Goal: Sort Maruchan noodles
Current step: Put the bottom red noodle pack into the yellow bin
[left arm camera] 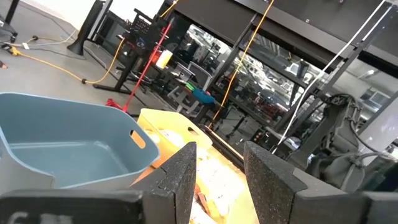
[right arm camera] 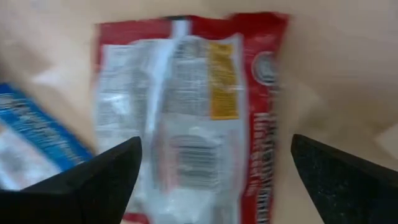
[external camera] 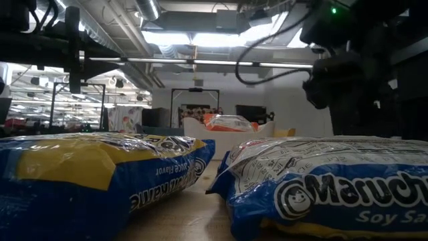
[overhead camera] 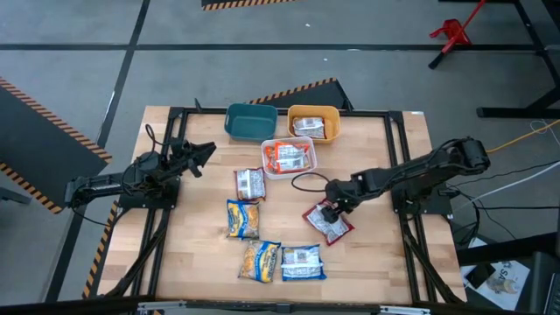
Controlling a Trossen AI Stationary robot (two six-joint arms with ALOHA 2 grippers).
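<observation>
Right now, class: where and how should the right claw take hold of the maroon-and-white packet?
Come straight down with the open right claw and pinch the maroon-and-white packet across its narrow width at mid-length. It lies flat on the table, so only the two long edges give purchase.

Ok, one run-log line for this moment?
right gripper: open over red packet | left gripper: part open, waiting by teal bin

Teal bin (overhead camera: 250, 121), orange bin (overhead camera: 312, 123), white bin (overhead camera: 289, 157) — grouped together.
</observation>
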